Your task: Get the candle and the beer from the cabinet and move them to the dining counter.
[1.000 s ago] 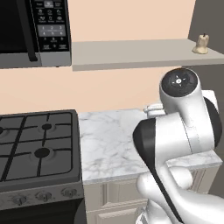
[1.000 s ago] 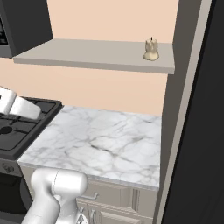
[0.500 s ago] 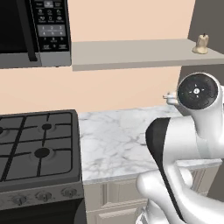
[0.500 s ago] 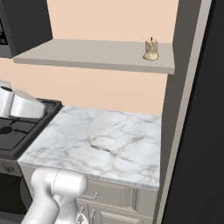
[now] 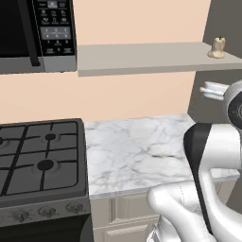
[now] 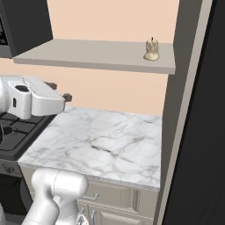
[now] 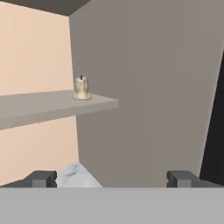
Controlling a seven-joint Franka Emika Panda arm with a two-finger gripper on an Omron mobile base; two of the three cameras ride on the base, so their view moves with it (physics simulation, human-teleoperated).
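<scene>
**Candle awaited on the cabinet's far right end**

The candle (image 6: 151,49) is seen upright at the right end of the cabinet (image 5: 142,57), close to the grey side wall (image 7: 148,87). The tool (image 7: 111,178) is held released, jaws wide, well below the shelf. A reach from below could be blocked by the shelf edge, or the candle knocked over.

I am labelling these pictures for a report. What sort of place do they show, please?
A rendered home kitchen, most likely. A black gas stove stands beside a white grey-veined marble worktop, a black microwave hangs above, and a plain grey wall shelf carries a small cream candle.
</scene>
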